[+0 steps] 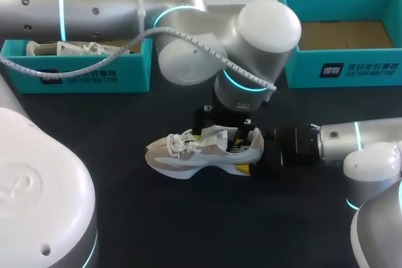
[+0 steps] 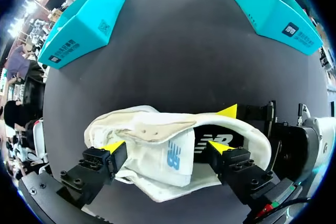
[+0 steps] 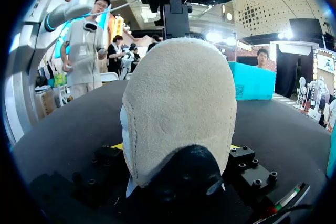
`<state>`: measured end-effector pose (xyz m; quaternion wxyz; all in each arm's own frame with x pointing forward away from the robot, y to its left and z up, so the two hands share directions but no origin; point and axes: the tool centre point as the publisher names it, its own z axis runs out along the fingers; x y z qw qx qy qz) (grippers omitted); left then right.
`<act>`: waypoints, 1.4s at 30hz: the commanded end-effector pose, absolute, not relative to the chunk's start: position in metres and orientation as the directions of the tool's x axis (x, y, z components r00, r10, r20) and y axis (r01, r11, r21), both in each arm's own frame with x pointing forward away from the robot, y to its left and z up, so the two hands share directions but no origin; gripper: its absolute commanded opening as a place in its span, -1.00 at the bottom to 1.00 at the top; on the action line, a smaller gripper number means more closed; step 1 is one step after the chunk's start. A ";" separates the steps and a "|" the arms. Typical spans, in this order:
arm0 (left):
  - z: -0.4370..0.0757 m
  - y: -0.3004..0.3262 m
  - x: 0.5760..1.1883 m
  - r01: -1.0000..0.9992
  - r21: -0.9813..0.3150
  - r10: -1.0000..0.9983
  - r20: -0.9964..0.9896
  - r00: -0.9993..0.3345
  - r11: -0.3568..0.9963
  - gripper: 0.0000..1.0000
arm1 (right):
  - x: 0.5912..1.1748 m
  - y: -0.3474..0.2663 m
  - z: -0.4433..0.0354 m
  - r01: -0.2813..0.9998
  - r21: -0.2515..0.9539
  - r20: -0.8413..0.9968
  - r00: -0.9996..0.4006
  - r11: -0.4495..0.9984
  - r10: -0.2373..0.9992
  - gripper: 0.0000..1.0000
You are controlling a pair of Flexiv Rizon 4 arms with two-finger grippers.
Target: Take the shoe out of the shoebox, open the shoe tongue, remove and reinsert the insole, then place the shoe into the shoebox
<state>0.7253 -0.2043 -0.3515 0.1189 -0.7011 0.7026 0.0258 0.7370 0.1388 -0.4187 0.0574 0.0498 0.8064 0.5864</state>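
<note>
**Shoe out on the black table, held at the heel**

The table (image 1: 188, 224) is black, flat and plain. The shoe (image 1: 201, 152) sits near the middle of it, out of both boxes. It is cream and white, and its toe points to my left side.

At the back of the table are two blue-green boxes, well apart. The left box (image 1: 94, 73) has a second shoe (image 1: 63, 48) lying inside. The right box (image 1: 342, 70) shows only its brown floor.

The left gripper (image 2: 165, 146) hangs right over the shoe's open top. Its fingers are spread wide. The white tongue (image 2: 168, 158) is folded up between them. One yellow tip is at the tongue, and the other is over the dark inside of the shoe, not touching the tongue.

The right gripper (image 3: 176, 148) comes in low along the table from my right side. It pinches the shoe's soft tan heel (image 3: 178, 108), with one finger on each side.
</note>
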 end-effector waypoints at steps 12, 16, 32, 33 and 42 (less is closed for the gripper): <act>-0.340 -0.171 0.715 -0.987 -0.147 -0.958 -0.267 0.100 -0.062 -0.40 | 0.737 0.142 -0.422 0.013 0.951 -0.035 -0.988 0.309 0.150 -1.00; -0.329 -0.164 0.714 -0.989 -0.126 -0.966 -0.235 0.109 -0.081 -1.00 | 0.737 0.142 -0.422 0.013 0.951 -0.035 -0.988 0.309 0.150 -1.00; -0.290 -0.123 0.704 -0.992 -0.035 -0.986 -0.113 0.122 -0.118 -1.00 | 0.737 0.142 -0.422 0.013 0.951 -0.035 -0.988 0.309 0.150 -1.00; -0.289 -0.119 0.704 -0.992 -0.034 -0.986 -0.112 0.124 -0.121 -1.00 | 0.737 0.142 -0.422 0.013 0.951 -0.035 -0.988 0.309 0.150 -1.00; -0.308 -0.082 0.707 -0.987 -0.021 -0.979 -0.124 0.164 -0.162 -1.00 | 0.737 0.142 -0.422 0.013 0.951 -0.035 -0.988 0.309 0.150 -1.00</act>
